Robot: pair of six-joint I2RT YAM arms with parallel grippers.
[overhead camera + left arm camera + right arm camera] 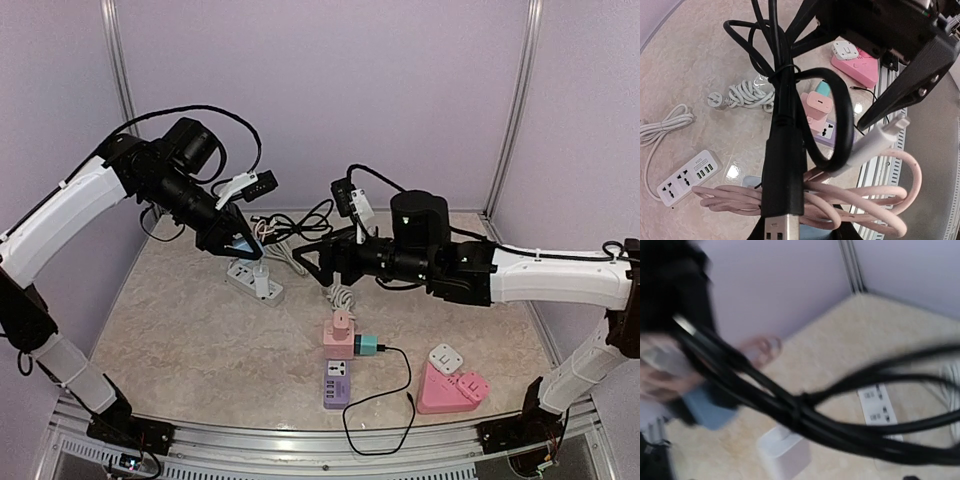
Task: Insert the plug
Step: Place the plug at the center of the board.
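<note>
Left arm holds a light-blue block in the air; the white plug hangs below it.

The left gripper (240, 245), at 10 o'clock from the table's middle, is closed on a light-blue block. A pink cable (740, 197) coil hangs by it, and a white plug hangs below. At its 3 o'clock the right gripper (312, 263) stands wide apart and holds nothing. The white power strip (255, 282) lies at the left gripper's 5 o'clock. I'd have the right one take the white plug below the left gripper before aiming at a port.
</note>
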